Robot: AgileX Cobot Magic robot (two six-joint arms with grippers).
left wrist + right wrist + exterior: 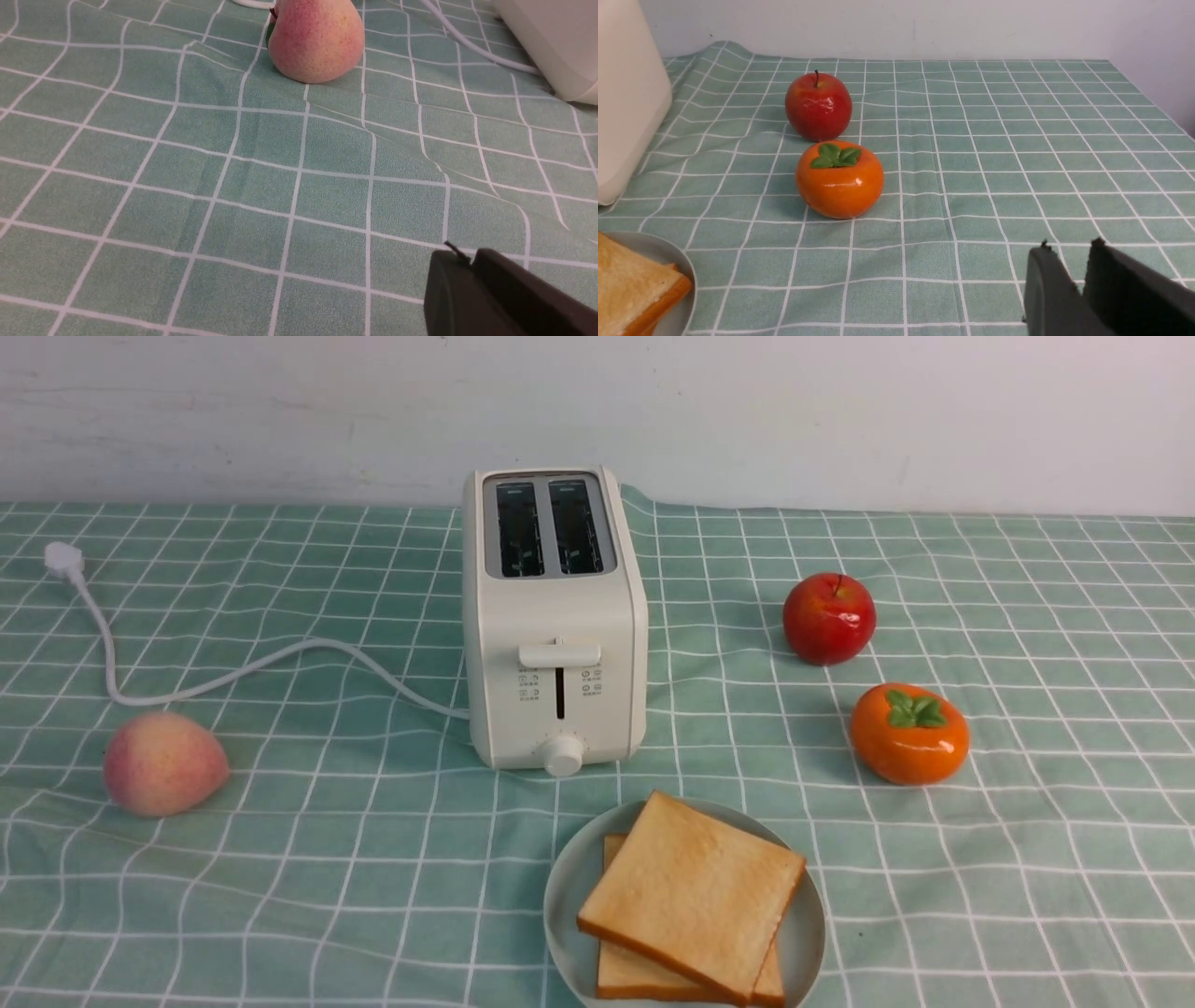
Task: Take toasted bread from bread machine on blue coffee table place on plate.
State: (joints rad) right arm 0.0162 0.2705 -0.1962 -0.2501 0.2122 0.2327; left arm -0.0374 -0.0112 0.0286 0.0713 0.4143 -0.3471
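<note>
The bread machine (555, 616) stands mid-table on the blue coffee table (327, 859); both of its slots are empty and dark. Two slices of toasted bread lie stacked on the plate (569, 887) in front of it: the upper slice (691, 896) sits askew over the lower one (644, 980). Neither gripper shows in the front view. My left gripper (467, 256) hovers over bare cloth, jaws together and empty. My right gripper (1069, 247) is over cloth to the right of the plate (684, 275) and toast (630, 289), empty, with only a narrow slit between its tips.
A peach (163, 763) lies at the left, also in the left wrist view (315, 39). The white cord (233, 672) runs left from the toaster. A red apple (829, 618) and an orange persimmon (908, 735) sit at the right. A wall backs the table.
</note>
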